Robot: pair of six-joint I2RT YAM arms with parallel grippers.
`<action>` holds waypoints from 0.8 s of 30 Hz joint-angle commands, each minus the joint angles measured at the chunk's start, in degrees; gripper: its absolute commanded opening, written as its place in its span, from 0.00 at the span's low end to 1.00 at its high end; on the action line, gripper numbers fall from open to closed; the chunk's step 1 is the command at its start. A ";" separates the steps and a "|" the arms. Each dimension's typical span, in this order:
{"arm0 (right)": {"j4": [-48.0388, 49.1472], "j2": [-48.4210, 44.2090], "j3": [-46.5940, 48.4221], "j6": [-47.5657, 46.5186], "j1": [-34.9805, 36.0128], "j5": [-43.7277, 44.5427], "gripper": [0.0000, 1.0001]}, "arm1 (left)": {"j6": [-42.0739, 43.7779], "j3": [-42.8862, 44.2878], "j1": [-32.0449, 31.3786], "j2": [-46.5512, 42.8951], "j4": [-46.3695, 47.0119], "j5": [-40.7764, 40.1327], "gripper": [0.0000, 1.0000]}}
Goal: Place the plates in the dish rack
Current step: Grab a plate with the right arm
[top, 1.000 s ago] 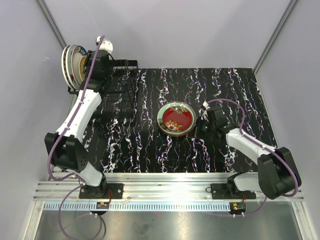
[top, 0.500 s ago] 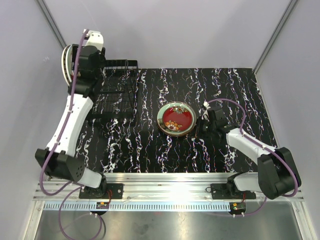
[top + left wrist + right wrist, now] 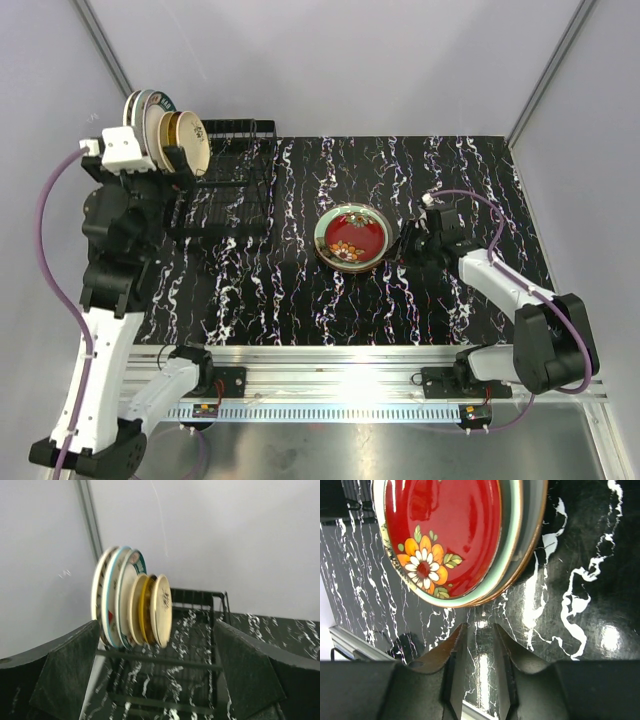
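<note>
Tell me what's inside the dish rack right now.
Several plates stand on edge, packed together at one end of the dish rack. Only the front one's face shows. The others overlap, hiding their faces and exact count.

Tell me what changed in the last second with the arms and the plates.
The left gripper let go and pulled back from the dish rack toward the near left, now wide open and empty, leaving the plates upright in it. The right gripper barely shifted beside the red plate, jaws slightly apart. The red plate and dish rack stayed put.
</note>
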 commanded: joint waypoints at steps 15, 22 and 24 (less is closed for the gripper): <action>-1.77 11.15 12.05 3.12 -0.23 3.07 0.33 | -8.28 -21.70 -0.07 -8.58 5.29 4.64 0.92; -2.82 15.55 15.04 2.07 -0.23 4.30 0.32 | -9.51 -22.05 -0.07 -9.54 5.38 3.67 0.99; -3.09 16.95 16.09 1.63 -0.23 4.92 0.32 | -9.86 -22.14 -0.07 -9.89 5.38 3.23 0.99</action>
